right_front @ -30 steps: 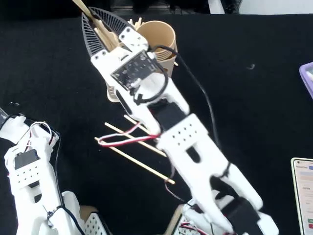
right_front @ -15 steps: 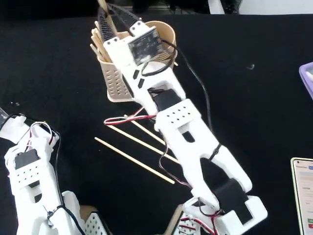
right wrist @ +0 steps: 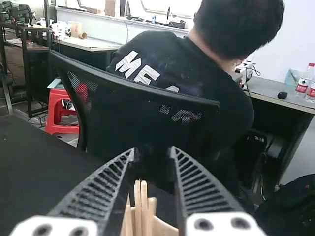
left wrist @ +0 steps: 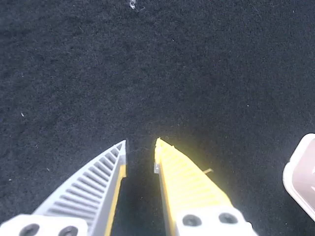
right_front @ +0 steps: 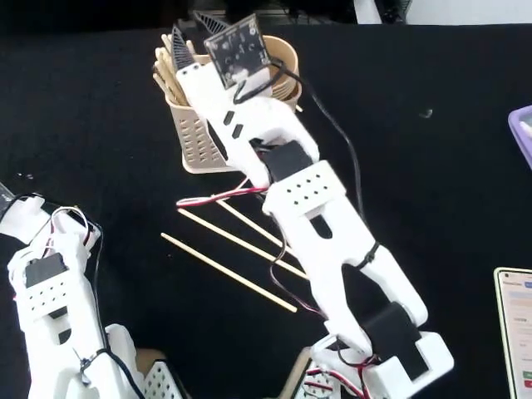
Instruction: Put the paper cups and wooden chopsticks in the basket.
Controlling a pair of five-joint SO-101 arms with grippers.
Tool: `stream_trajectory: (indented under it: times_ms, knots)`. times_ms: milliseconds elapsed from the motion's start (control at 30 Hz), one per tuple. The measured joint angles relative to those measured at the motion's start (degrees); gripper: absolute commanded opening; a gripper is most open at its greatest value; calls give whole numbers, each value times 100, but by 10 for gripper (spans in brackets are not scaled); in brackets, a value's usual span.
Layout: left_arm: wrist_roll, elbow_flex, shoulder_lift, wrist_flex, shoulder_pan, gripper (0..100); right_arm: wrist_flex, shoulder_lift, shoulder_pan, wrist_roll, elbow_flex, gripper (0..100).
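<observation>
Spread jaws on the right gripper (right wrist: pixel 152 149) pinch nothing. The tops of the upright chopsticks (right wrist: pixel 141 199) show in the gap between them, without clear contact. This right arm (right_front: pixel 332 241) stretches from the near edge of the tabletop diagonally to the far edge. Its wrist is bent up, so the gripper (right_front: pixel 193 27) sits above the basket (right_front: pixel 198 137) and points out past the far edge. The basket stands near the far edge, left of the middle, with a bundle of chopsticks (right_front: pixel 170 71) standing in it. A paper cup (right_front: pixel 284 60) is at the basket's right side; whether inside or just against it I cannot tell. Three loose chopsticks (right_front: pixel 229 273) lie flat mid-tabletop, beside the right arm. At the near left corner, the left arm (right_front: pixel 50 299) is folded low. The jaws of the left gripper (left wrist: pixel 140 143) are slightly parted over bare black cloth.
</observation>
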Motion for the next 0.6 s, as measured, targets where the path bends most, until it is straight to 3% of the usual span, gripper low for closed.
stream_trajectory:
  times_ms: [167, 467, 600]
  knots:
    - [0, 0, 0, 0, 0, 109, 1257, -105, -9, 0, -466, 54]
    - [0, 0, 0, 0, 0, 109, 5521, -1380, -387, 9, -229, 56]
    - [0, 0, 0, 0, 0, 109, 6066, -1600, -387, 35, 791, 129]
